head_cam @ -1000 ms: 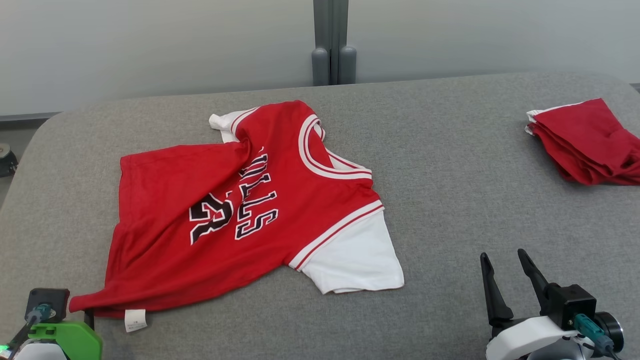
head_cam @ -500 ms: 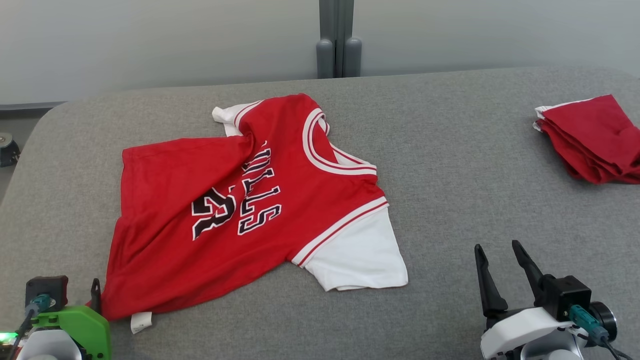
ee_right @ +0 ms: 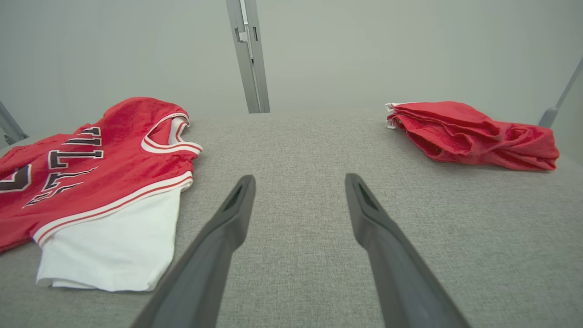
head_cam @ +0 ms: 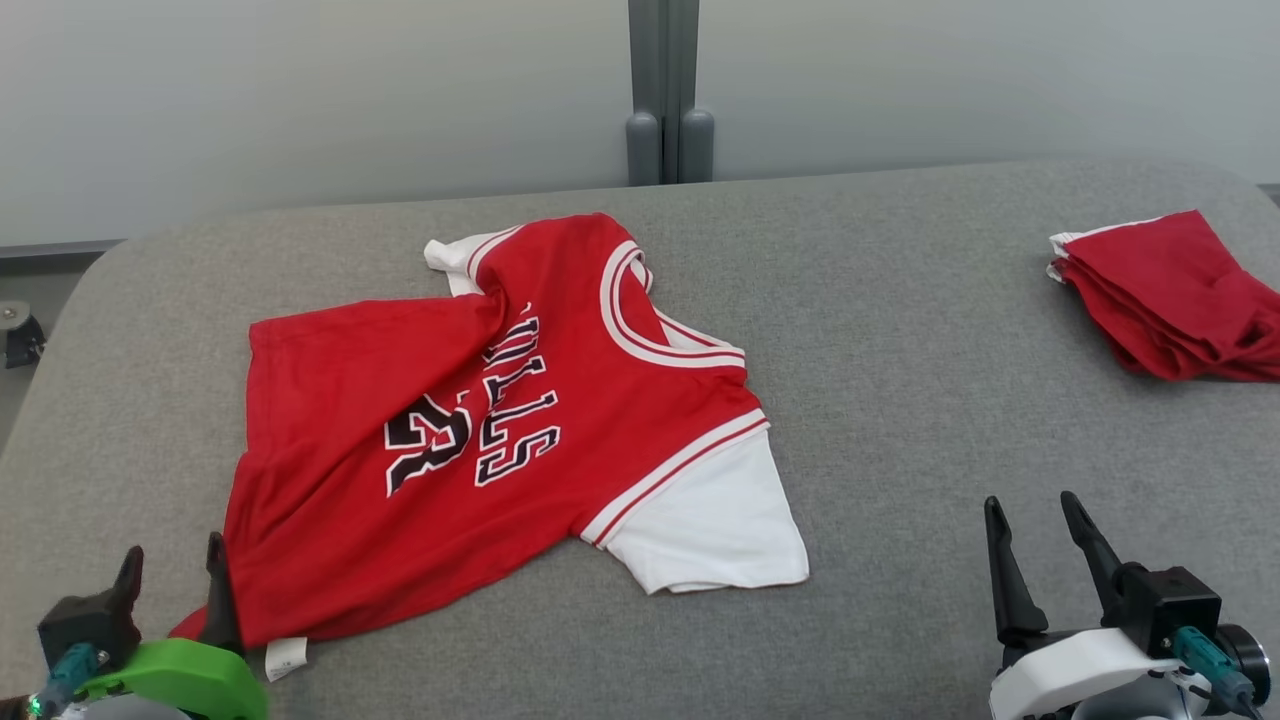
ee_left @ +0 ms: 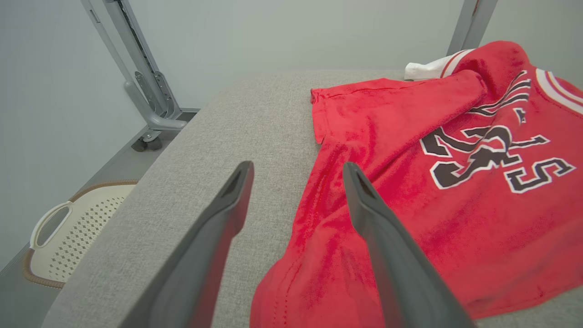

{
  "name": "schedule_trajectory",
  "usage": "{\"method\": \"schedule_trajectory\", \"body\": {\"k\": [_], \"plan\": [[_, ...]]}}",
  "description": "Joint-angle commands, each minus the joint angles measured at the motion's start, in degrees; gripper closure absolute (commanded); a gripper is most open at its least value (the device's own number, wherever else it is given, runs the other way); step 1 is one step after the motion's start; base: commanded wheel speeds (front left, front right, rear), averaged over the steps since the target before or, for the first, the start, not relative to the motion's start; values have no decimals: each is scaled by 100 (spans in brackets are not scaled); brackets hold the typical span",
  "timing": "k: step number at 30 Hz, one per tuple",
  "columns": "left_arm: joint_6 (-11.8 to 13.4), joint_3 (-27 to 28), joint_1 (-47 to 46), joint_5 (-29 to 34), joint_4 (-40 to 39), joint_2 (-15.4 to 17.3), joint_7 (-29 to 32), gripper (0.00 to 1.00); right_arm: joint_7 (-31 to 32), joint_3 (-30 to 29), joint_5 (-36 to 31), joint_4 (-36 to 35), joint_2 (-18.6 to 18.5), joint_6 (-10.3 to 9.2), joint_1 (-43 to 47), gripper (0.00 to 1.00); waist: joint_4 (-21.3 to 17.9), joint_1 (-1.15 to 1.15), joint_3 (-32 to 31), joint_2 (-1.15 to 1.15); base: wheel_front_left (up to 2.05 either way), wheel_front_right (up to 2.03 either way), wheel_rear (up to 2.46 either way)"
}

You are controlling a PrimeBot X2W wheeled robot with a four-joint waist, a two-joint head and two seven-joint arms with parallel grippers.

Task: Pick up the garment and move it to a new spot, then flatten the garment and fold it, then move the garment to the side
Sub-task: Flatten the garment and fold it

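- Grey fabric covers the tabletop (head_cam: pixel 900 350), with a pale wall and a grey upright post (head_cam: pixel 664 90) behind it. A pale perforated basket (ee_left: pixel 68 228) sits on the floor off the tabletop's left edge.
- At the near left, the left end effector (head_cam: pixel 172 560) holds its two dark fingers spread wide with nothing between them. In the head view its right finger overlaps the garment's near hem corner; contact cannot be told.
- The garment (head_cam: pixel 340 400), a red jersey with black lettering, lies on the left half of the tabletop, rumpled by a crease across the chest. Its long axis runs from the hem at the left to the collar (head_cam: pixel 660 320), farther back and to the right.
- A white care label (head_cam: pixel 283 658) pokes out at the near hem corner, just beside the left end effector, so the left arm is judged much the nearer.
- The near white sleeve (head_cam: pixel 710 520) points toward the right side.
- The right end effector (head_cam: pixel 1032 510) is open and empty, well apart from that sleeve, with bare tabletop between.
- A folded red pile (head_cam: pixel 1170 300) rests at the far right.
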Motion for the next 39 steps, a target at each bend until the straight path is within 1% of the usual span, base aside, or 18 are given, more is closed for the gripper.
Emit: {"method": "schedule_trajectory", "body": {"k": [1, 3, 6, 8, 10, 13, 19, 22, 25, 27, 30, 33, 36, 39], "plan": [[6, 49, 176, -44, -227, -67, -63, 0, -14, -29, -53, -57, -7, -11, 80, 0, 102, 0, -162, 0, 0, 0, 0], [40, 111, 428, -27, -614, -194, -92, 0, -14, -61, -87, -129, -8, -11, 101, 0, 167, 0, -241, 0, 0, 0, 0], [81, 306, 838, 120, -1397, -411, -95, 0, -14, -84, -95, -204, -7, -11, 108, 0, 263, 0, -357, 0, 0, 0, 0], [9, 404, 1143, 259, -1883, -581, -93, 0, -14, -78, -91, -238, -7, -11, 98, 0, 323, 0, -412, 0, 0, 0, 0], [1, 552, 1463, 414, -2189, -766, -93, 0, -14, -90, -74, -229, -7, -11, 105, 0, 372, 0, -468, 0, 0, 0, 0], [-147, 707, 1857, 644, -2550, -1062, -94, 0, -14, -114, -56, -189, -7, -11, 161, 0, 446, 0, -552, 0, 0, 0, 0], [-538, 1032, 2324, 1069, -2962, -1432, -95, 0, -14, -16, -43, -125, -7, -11, 260, 0, 529, 0, -631, 0, 0, 0, 0], [-687, 1112, 2443, 1137, -2940, -1538, -94, 0, -14, 126, -21, -74, -6, -11, 325, 0, 552, 0, -646, 0, 0, 0, 0], [-831, 1020, 2432, 1140, -2863, -1578, -89, 0, -14, 246, 15, -12, -8, -11, 354, 0, 556, 0, -630, 0, 0, 0, 0], [-878, 941, 2365, 1077, -2820, -1587, -89, 0, -14, 305, 51, 30, -8, -11, 374, 0, 538, 0, -620, 0, 0, 0, 0], [-903, 847, 2242, 1073, -2754, -1598, -90, 0, -14, 377, 134, 78, -8, -11, 389, 0, 479, 0, -609, 0, 0, 0, 0], [-909, 618, 2167, 1014, -2728, -1605, -90, 0, -14, 409, 212, 115, -8, -11, 403, 0, 380, 0, -591, 0, 0, 0, 0], [-904, 465, 2122, 943, -2701, -1543, -90, 0, -14, 434, 246, 136, -7, -11, 411, 0, 283, 0, -574, 0, 0, 0, 0], [-902, 441, 2102, 882, -2669, -1509, -90, 0, -14, 433, 239, 145, -7, -11, 381, 0, 175, 0, -553, 0, 0, 0, 0]]}}
